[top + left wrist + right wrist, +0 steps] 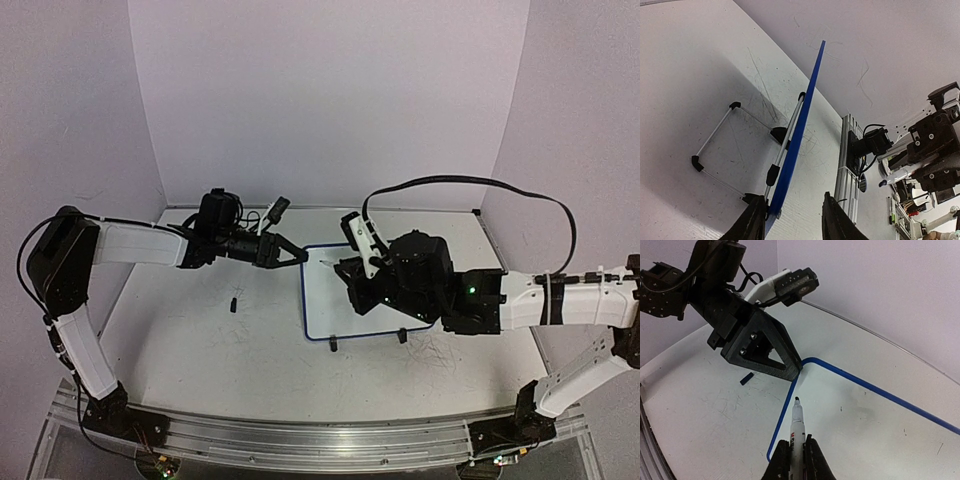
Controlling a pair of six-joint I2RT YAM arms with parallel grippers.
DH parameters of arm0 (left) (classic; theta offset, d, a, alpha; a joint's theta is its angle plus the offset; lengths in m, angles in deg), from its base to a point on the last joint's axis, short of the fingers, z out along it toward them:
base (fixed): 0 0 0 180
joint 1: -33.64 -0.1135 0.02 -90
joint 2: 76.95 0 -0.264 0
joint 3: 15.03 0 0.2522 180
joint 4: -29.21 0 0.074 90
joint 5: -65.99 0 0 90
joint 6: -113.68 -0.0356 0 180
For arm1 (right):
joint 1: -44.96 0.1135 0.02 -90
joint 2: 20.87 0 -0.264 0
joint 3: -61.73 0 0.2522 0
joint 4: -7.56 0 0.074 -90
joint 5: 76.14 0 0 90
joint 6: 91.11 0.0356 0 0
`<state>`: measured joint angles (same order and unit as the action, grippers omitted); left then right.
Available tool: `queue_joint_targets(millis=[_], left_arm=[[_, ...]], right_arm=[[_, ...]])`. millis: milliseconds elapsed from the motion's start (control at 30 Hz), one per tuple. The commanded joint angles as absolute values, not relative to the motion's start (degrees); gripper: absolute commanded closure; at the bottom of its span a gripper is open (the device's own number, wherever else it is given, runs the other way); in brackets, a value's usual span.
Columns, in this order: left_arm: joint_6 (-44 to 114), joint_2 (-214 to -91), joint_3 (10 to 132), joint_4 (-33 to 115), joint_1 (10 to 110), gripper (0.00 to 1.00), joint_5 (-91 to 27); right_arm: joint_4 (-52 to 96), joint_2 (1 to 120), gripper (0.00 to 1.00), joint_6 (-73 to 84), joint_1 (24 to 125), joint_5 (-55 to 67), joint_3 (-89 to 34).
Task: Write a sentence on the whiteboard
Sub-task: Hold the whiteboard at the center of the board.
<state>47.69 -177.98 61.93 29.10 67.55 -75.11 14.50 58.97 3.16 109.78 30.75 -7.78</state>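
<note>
The whiteboard (328,305) with its blue frame lies at mid-table, propped on two black clip feet. My left gripper (296,255) is open and straddles the board's far left corner. In the left wrist view (792,197) the blue edge (800,125) runs beside one finger (756,220). My right gripper (348,270) hangs over the board, shut on a white marker (796,420) with its uncapped black tip just above the board (865,420) near the left edge. No handwriting shows on the visible board face. The right arm hides part of it.
A small black cap-like piece (232,301) lies on the scuffed tabletop left of the board and shows in the right wrist view (745,378). The board's wire stand (715,145) shows behind it. White walls enclose the table on three sides. An aluminium rail (300,440) runs along the near edge.
</note>
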Motion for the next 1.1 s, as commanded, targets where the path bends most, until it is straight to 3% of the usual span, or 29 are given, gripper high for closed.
queue_joint_targets(millis=[0,1067], left_arm=[[47.51,-178.61,63.54,26.0,68.1,0.61,-77.46],[47.5,-179.66,63.25,24.86,68.1,0.87,-76.43]], right_arm=[[9.8,59.56,1.0,-5.82,110.1,31.53,-7.54],[8.34,64.5,1.0,3.85,110.2,34.39,-8.43]])
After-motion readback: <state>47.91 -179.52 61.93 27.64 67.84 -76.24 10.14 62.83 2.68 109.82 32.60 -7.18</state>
